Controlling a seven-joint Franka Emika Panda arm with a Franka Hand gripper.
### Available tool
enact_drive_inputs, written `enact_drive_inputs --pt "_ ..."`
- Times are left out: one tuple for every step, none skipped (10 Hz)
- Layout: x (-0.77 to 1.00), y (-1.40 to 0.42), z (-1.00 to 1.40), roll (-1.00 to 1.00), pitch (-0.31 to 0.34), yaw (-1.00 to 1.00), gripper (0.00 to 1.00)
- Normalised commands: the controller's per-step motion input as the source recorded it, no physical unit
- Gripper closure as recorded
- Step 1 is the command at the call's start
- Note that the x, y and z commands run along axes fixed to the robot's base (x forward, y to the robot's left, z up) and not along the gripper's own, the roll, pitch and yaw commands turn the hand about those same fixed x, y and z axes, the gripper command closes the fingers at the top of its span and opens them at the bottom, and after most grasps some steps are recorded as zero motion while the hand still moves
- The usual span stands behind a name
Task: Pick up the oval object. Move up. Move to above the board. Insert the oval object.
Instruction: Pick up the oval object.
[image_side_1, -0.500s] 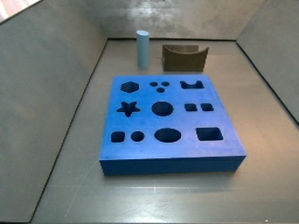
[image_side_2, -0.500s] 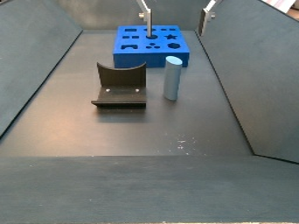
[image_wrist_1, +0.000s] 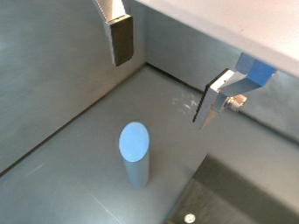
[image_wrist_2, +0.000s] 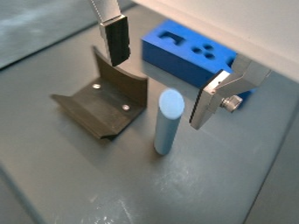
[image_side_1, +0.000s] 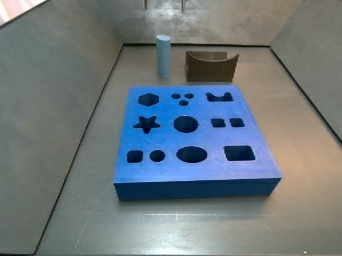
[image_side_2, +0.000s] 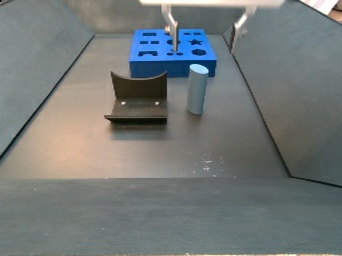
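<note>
Your gripper (image_wrist_2: 158, 66) hangs above the oval object (image_wrist_2: 166, 121) with its fingers (image_wrist_2: 115, 41) spread wide and nothing between them. The peg stands upright on the floor just beside the fixture (image_wrist_2: 103, 102), apart from the board (image_side_2: 174, 52). Centre the peg's top between the pads, descend straight, and keep the near finger clear of the fixture wall before you close.

Oval object (image_side_2: 198, 88) upright on floor, just beside fixture (image_side_2: 138, 98); board (image_side_2: 174, 52) behind both. Pincer (image_wrist_2: 162, 54) spread, high above oval object.
</note>
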Motion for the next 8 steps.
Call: enact_drive_inputs --pt "0.0 -0.03 -0.47 -0.05 -0.061 -0.99 0.0" --pt "0.0 -0.02 -0.51 -0.04 -0.089 -1.0 0.0" --pt "-0.01 -0.01 -0.58 -0.02 -0.087 -1.0 0.0" --pt "-0.01 -0.01 -0.57 -0.03 -0.073 -1.0 0.0" --pt "0.0 -0.01 -0.57 -0.03 -0.071 -1.0 0.0" --pt "0.0 -0.04 -0.55 -0.03 -0.046 -0.98 0.0" --pt "0.05 -0.12 -0.23 -0.04 -0.006 -0.41 0.0" --pt "0.0 -0.04 -0.17 0.0 -0.021 0.0 0.0"
